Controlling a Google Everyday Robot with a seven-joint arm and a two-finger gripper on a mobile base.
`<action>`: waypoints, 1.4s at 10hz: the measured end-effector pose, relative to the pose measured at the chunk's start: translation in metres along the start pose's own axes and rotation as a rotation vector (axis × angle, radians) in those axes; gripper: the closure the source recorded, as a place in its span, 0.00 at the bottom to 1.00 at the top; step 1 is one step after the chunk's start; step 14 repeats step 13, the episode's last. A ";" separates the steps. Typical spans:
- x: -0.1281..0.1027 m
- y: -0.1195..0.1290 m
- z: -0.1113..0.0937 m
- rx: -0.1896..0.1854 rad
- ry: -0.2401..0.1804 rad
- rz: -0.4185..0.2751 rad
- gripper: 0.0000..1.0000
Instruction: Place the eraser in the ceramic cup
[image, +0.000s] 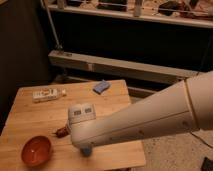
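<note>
A light wooden table (30, 112) fills the lower left part of the camera view. Near its front left corner stands a wide, round orange-red bowl (36, 150), upright. Behind it, near the far left edge of the table, lies a long white bottle with some print on it.

More to the right, a small reddish-brown thing (62, 132) lies on the wood, just beside the end of the arm. I cannot tell whether it touches the arm. The gripper (80, 132) is at this end of the arm, low over the front middle of the table, under a white box-shaped housing (81, 113) with two dark squares. The arm hides most of it, so I cannot tell if it is open, closed, or holding something.

Just below the arm's edge, a small round light-blue ceramic cup (86, 150) shows only partly, near the front edge of the table. At the far edge lies a flat blue block (101, 86), well apart from the cup. I cannot tell which small thing is the eraser.

The thick cream-white arm (160, 117) runs out to the right edge. A grey metal rack (125, 67) stands behind the table.
</note>
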 end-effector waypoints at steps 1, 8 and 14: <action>0.000 -0.001 -0.001 -0.001 -0.005 0.001 0.22; 0.003 -0.005 0.000 -0.020 0.008 0.015 0.22; 0.003 -0.005 0.000 -0.020 0.008 0.015 0.22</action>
